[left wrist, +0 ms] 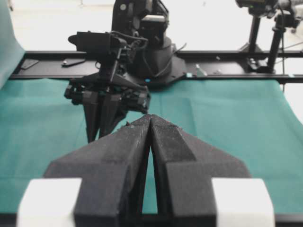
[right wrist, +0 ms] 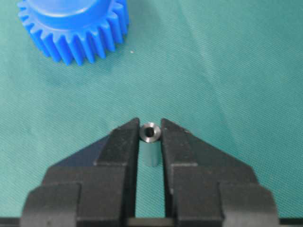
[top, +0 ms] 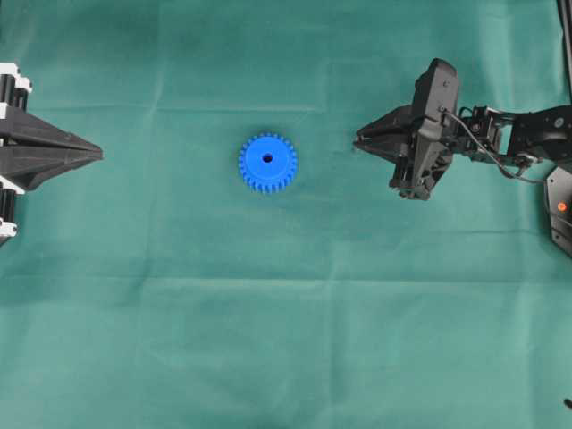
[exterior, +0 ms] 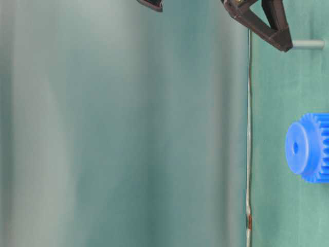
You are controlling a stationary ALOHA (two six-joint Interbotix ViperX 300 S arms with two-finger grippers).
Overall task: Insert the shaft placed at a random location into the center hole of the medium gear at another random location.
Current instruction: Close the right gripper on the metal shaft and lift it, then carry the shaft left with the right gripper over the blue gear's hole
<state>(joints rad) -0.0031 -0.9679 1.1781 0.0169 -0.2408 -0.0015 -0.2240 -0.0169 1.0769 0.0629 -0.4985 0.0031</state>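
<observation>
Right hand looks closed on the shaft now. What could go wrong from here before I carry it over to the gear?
1. The right hand pinches the shaft only at its fingertips, so the pin may slip or twist when lifted.
2. The center hole of the medium gear looks barely wider than the shaft; slight tilt could jam it on the hub.
3. The gear lies loose on the green cloth; a misaligned push could slide it.

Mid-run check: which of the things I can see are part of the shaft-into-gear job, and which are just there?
Part of the job:
- shaft, between the right gripper's closed fingertips
- medium gear, flat on the cloth
- center hole, empty

Just there:
- left gripper, shut, holding nothing
- green cloth
- black frame rail behind the table
</observation>
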